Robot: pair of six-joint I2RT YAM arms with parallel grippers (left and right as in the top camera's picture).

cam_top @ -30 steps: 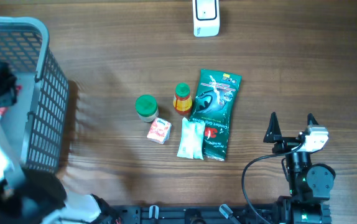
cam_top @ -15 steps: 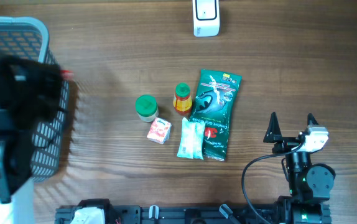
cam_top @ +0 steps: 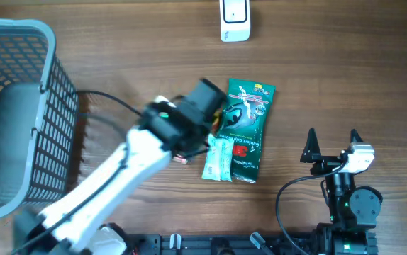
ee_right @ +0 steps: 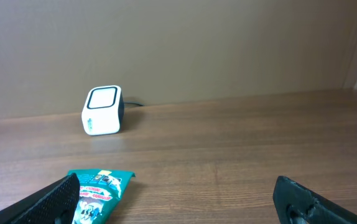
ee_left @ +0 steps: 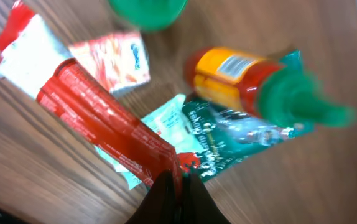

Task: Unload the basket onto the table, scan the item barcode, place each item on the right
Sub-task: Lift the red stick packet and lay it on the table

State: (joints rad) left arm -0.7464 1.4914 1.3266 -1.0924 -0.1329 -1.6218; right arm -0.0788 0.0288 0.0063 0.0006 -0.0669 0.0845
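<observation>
left gripper (ee_left: 173,186) pinched shut on one end of a red packet (ee_left: 104,134), held over the cluster at mid-table: orange sauce bottle (ee_left: 253,87), green pouch (cam_top: 249,113), small red-and-white sachet (ee_left: 119,59). right gripper (cam_top: 332,136) spread wide, gripping nothing, near the table's front right. white barcode scanner (cam_top: 235,20) at the far edge, well apart from the packet. grey basket (cam_top: 19,32) at far left.
</observation>
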